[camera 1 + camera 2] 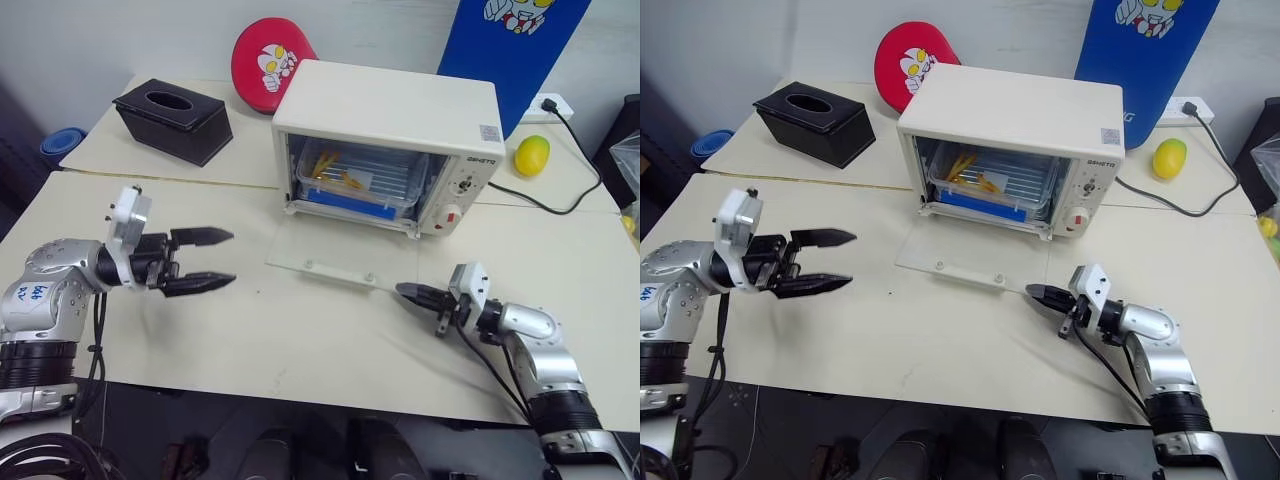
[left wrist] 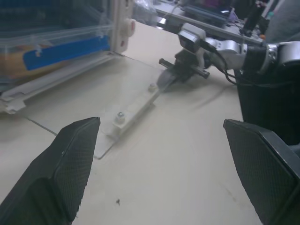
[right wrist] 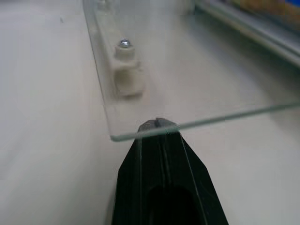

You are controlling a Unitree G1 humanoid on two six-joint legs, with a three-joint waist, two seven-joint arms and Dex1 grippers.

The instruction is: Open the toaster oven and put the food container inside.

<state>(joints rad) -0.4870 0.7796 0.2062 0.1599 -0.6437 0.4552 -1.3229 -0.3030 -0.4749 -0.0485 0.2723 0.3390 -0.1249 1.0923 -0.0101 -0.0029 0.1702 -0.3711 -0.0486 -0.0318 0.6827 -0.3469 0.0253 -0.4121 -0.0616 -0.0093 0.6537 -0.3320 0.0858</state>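
The cream-white toaster oven stands at the back of the table, its glass door dropped flat onto the tabletop. Inside the oven sits the food container, clear with a blue clip and yellow strips. My left gripper hovers open and empty left of the door, pointing toward it. Its two black fingers stand wide apart in the left wrist view. My right gripper is shut and holds nothing. Its tip sits right at the door's front right corner, beside the white handle.
A black tissue box stands at the back left, with a red round cushion behind the oven. A yellow lemon-like fruit and a black power cord lie right of the oven. A blue board leans behind it.
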